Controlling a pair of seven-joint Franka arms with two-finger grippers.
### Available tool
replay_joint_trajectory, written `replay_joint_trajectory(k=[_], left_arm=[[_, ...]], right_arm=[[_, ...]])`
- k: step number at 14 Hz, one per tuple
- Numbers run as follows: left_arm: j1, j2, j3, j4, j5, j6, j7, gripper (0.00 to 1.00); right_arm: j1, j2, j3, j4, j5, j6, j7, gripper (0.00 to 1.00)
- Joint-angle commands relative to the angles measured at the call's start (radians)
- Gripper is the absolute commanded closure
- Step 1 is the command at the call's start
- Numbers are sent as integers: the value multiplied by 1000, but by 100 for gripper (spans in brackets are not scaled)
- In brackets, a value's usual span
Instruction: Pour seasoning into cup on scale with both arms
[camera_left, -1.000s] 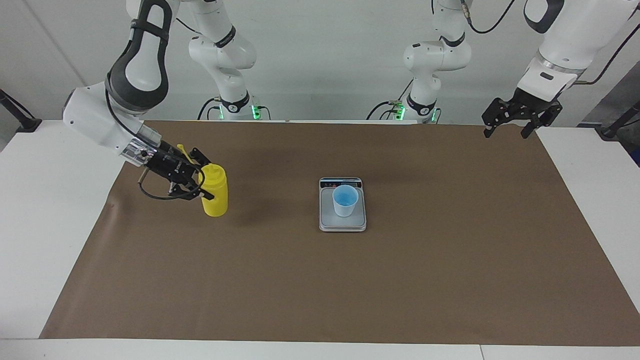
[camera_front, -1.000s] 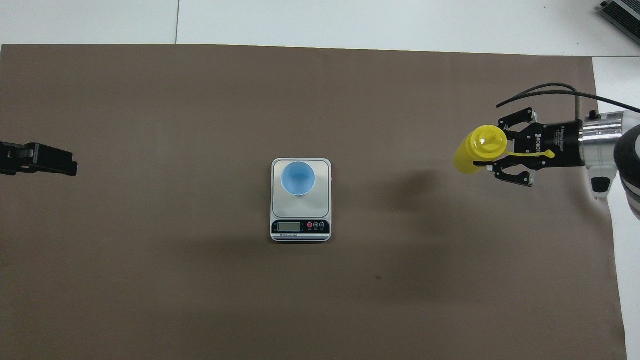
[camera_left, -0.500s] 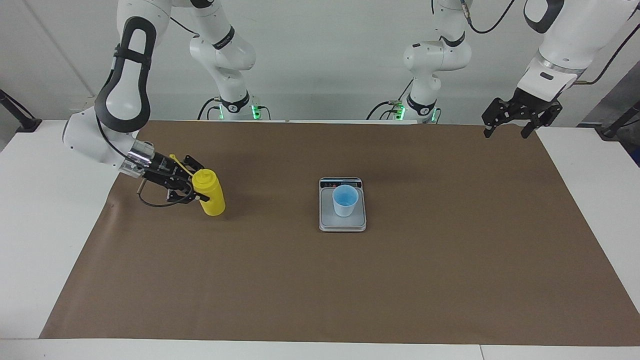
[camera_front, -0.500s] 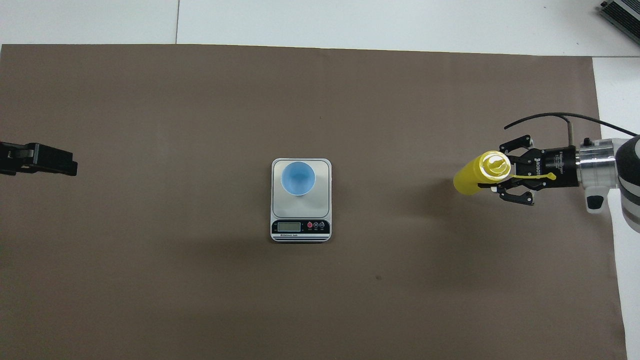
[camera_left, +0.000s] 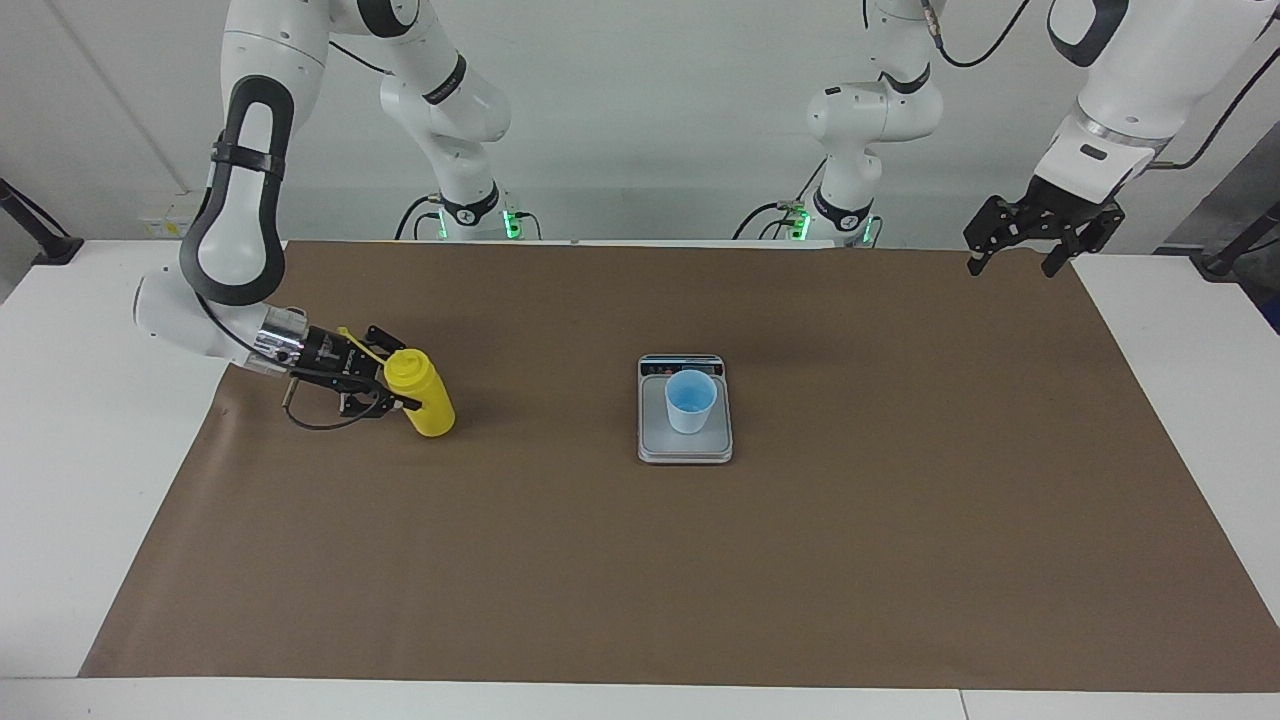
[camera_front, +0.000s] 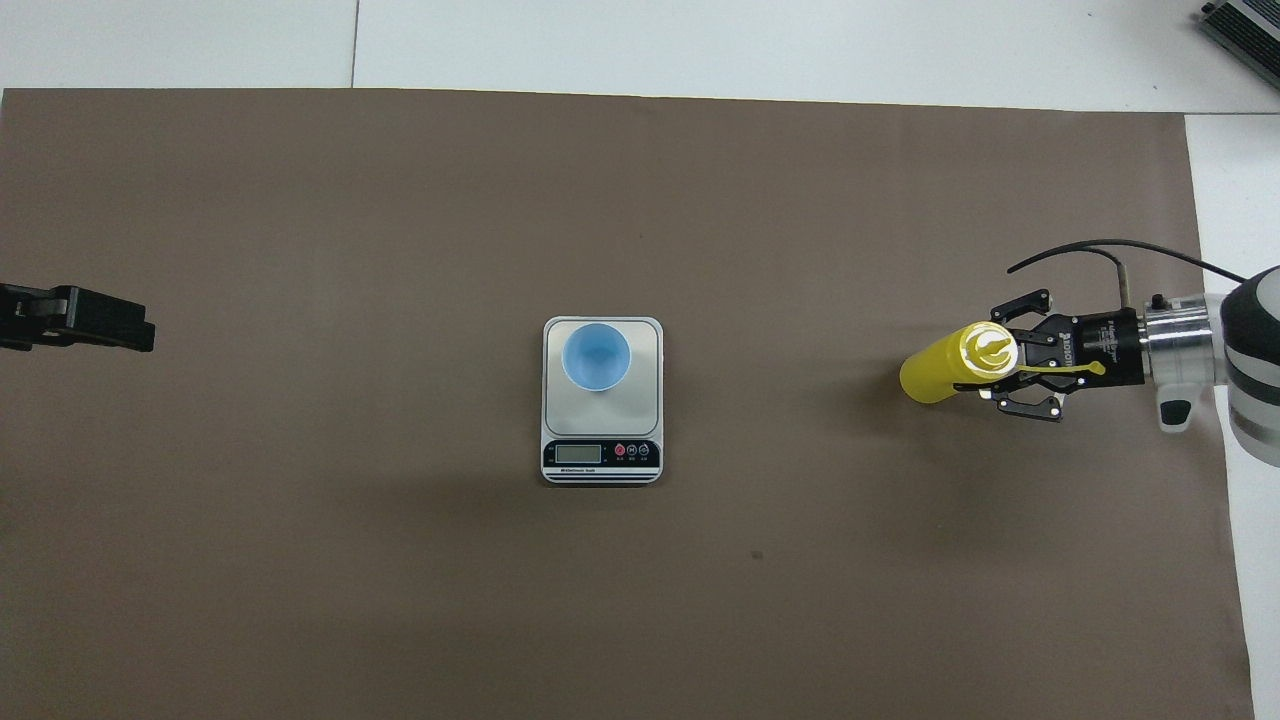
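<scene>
Right hand (camera_left: 385, 385): clenched on the yellow squeeze bottle (camera_left: 424, 393), tilted
Left hand (camera_left: 1035, 238): released, waiting
Cup (camera_left: 690, 400): on scale (camera_left: 685, 447), well apart
Risk: tilted bottle slipping, tipping

Yellow squeeze bottle (camera_left: 427, 400) with the cone nozzle and skinny cap strap is held in the right gripper above the brown mat, leaning steeply. Little light-blue cup (camera_left: 690, 400) stands upright on the silver-grey scale (camera_left: 685, 445), mid-table, display strip toward the robots.
</scene>
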Motion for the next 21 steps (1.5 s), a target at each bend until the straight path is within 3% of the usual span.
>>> replay_joint_trajectory(k=[1,11,17,21], left_arm=[[3,-32,1,-38,-11,15,-7,0],[3,-32,1,-38,-11,15,-7,0],[3,-32,1,-38,-11,15,-7,0],[3,-32,1,-38,-11,15,-7,0]], right_arm=[[-13,-1,7,15,20,-16,-35,55],[-13,-4,6,15,12,0,-40,45],[0,-12,6,15,-11,4,-43,32],[0,-15,6,17,-26,16,-43,30]])
